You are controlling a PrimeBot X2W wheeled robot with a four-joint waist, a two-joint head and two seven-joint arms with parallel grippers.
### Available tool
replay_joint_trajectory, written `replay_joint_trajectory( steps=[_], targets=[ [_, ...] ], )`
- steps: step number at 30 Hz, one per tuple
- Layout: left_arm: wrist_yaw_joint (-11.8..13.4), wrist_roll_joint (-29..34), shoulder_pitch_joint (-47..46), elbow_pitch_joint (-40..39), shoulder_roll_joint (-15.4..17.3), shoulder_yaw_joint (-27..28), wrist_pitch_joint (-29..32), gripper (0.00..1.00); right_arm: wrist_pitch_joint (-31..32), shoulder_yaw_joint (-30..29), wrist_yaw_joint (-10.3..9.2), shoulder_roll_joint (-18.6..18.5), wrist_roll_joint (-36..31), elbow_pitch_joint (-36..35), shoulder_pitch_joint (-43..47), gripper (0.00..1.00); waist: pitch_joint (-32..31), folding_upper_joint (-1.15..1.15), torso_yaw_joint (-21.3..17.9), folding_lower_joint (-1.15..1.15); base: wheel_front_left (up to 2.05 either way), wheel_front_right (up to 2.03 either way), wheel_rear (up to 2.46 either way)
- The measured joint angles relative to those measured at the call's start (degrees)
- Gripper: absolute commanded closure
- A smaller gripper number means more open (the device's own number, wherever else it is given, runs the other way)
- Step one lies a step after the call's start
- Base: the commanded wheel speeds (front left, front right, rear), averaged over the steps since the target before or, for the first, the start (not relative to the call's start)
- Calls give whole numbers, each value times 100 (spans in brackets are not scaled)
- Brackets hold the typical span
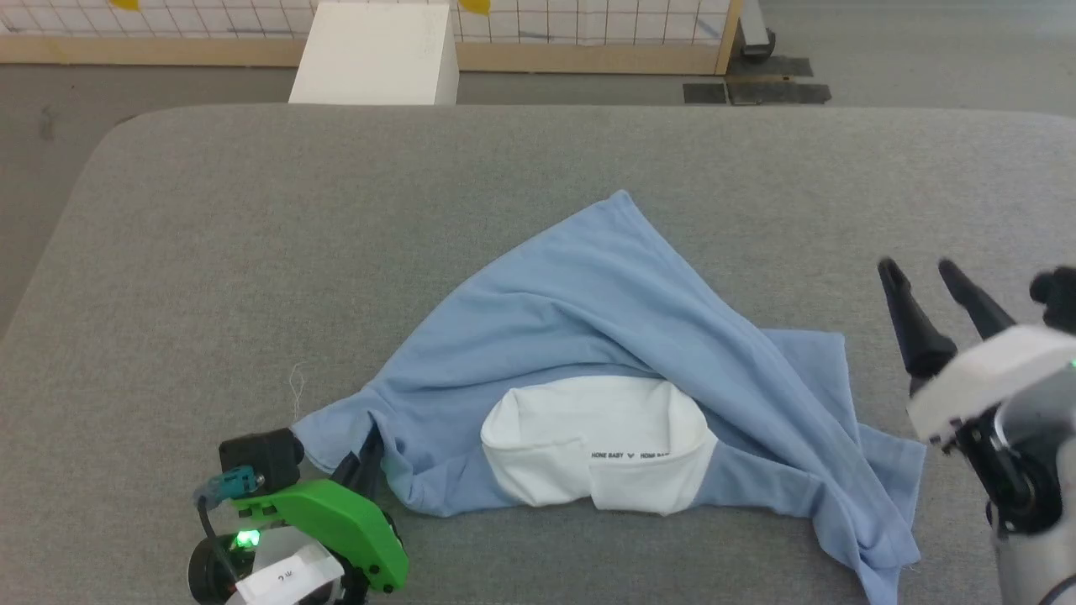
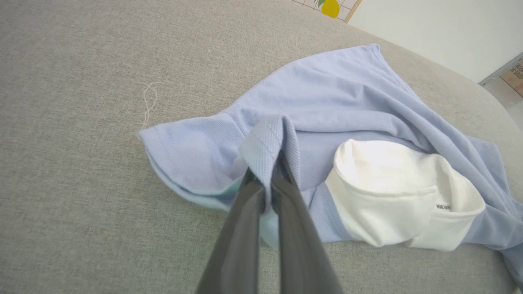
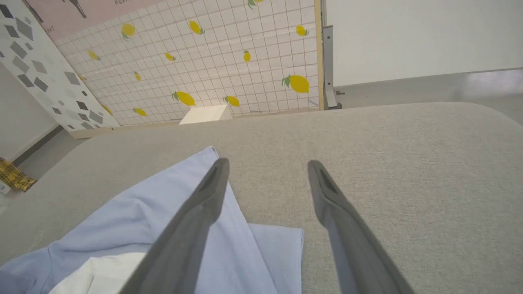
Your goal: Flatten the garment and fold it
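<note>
**Hold left, grab right, spread flat**

The garment (image 1: 605, 336) lies bunched mid-table (image 1: 252, 252), its white collar showing at 6 o'clock. My left gripper (image 2: 267, 183) is clamped on a blue fold at the heap's 8 o'clock. My right gripper (image 1: 918, 270) hangs wide open at 3 o'clock, off the cloth. I judge it should pinch the loose corner at 4 o'clock, then draw outward, low and slow.

The garment (image 1: 605, 311) is soft matt knit cloth, its fine pique grain plain beside my left fingers (image 2: 241, 232), which are dark, smooth and faintly shiny, like plastic. Its white collar (image 1: 580, 428) is smoother cloth. The grey surface (image 1: 336, 252) under it is coarse woven fabric, matt. My left wrist's green shell (image 1: 336, 512) is glossy plastic. The far frame (image 1: 588, 57) is pale smooth wood.
</note>
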Motion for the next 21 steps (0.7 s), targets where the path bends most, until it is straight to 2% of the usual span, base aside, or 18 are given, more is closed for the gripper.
replay_joint_trajectory(
  steps=[4, 7, 15, 21],
  targets=[
    [-4, 8, -50, -52, 3, -57, 30, 100, -220, 379, 0, -103, -46, 672, -769, 0, 157, 0, 93, 0, 0, 0, 0],
    [-44, 13, -178, -79, -11, -123, 32, 100, -163, 757, 0, -193, -163, 1200, -1405, 0, 300, 0, 211, 0, 0, 0, 0],
    [-197, 70, -739, -120, -238, -335, -51, 100, 625, 1602, 0, -415, -651, 2596, -3312, 0, 876, 0, 670, 0, 0, 0, 0],
    [-333, 121, -1062, -107, -434, -500, -186, 100, 1451, 2061, 0, -513, -990, 3553, -4263, 0, 1364, 0, 1068, 1, 0, 0, 0]
  ],
)
